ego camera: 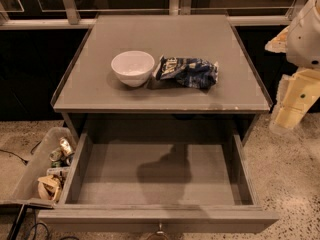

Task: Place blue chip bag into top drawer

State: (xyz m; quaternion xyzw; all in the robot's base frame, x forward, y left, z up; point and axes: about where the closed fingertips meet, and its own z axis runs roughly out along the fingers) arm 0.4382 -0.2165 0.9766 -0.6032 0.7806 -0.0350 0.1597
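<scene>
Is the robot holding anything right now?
No. The gripper hangs right of the cabinet, holding nothing; the blue chip bag lies on its top beside the white bowl.

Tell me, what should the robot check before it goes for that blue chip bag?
1. top drawer pulled open: ok.
2. Nothing lying in it: ok.
3. blue chip bag in plain sight on the cabinet top: ok.
4. Bag apart from the white bowl: cannot tell, they lie very close.
5. gripper above the bag: not ok, it is off at the right, beside the cabinet.
</scene>
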